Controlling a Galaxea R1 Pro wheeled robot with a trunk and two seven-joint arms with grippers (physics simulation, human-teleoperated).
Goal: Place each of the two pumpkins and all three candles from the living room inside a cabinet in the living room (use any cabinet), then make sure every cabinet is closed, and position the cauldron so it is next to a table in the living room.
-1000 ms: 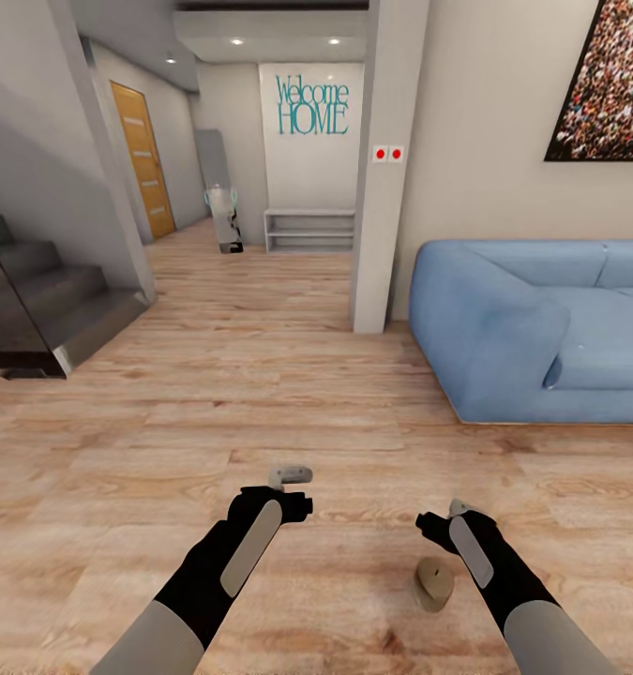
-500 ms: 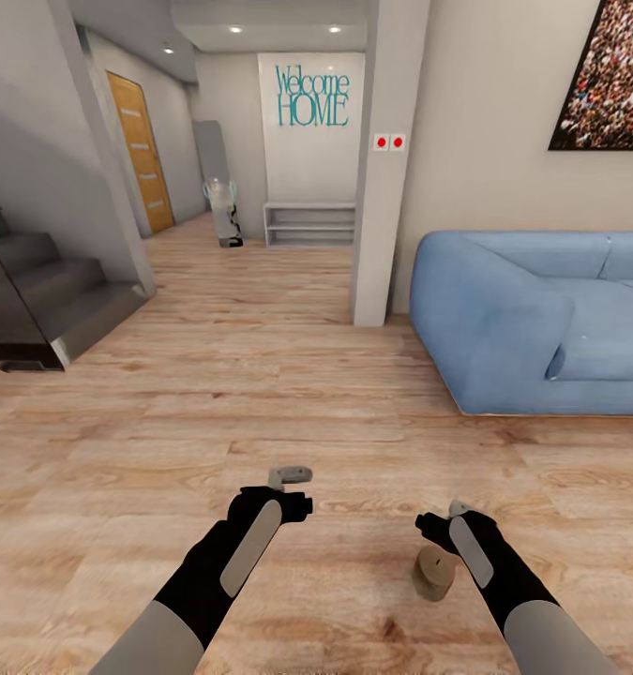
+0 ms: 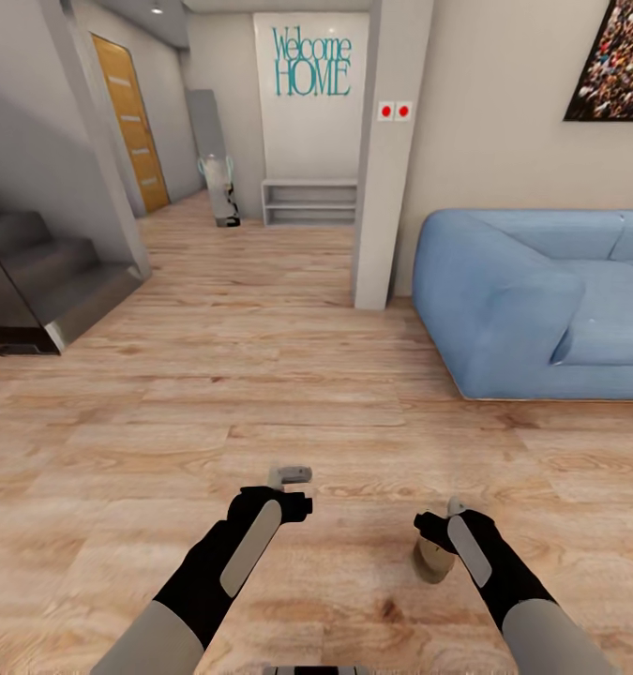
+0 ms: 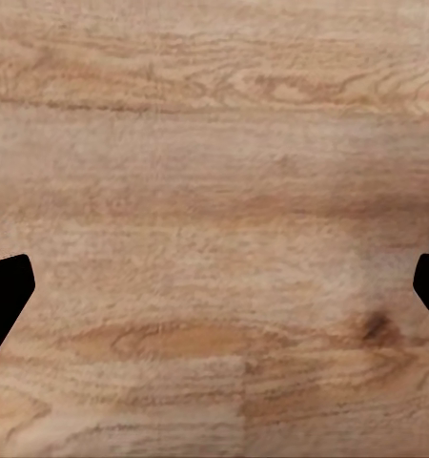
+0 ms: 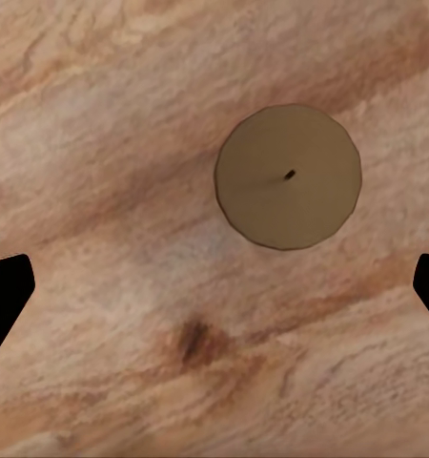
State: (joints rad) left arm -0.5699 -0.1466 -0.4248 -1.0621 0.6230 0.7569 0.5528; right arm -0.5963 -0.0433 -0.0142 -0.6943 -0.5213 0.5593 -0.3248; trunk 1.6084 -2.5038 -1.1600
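One candle (image 3: 430, 561), a squat tan-grey cylinder, stands on the wooden floor just in front of me, partly covered by my right gripper (image 3: 452, 511). From the right wrist view the candle (image 5: 289, 176) is a round top with a dark wick. It lies below my right gripper (image 5: 214, 296) and off to one side of it, and the fingers are spread wide and open. My left gripper (image 3: 289, 476) hovers open over bare floor (image 4: 214, 191) with nothing between its fingers. The pumpkins, cabinet and cauldron are out of view.
A blue sofa (image 3: 532, 300) fills the right side against the wall. A white pillar (image 3: 384, 159) stands ahead, with a hallway behind it leading to a low grey shelf (image 3: 311, 202) and a wooden door (image 3: 128, 122). Dark stairs (image 3: 35, 291) rise at the left.
The whole view has shifted as the robot bends its upper body forward and down. The candle now sits closer under my right gripper. Both arms keep the same pose and both grippers stay open.
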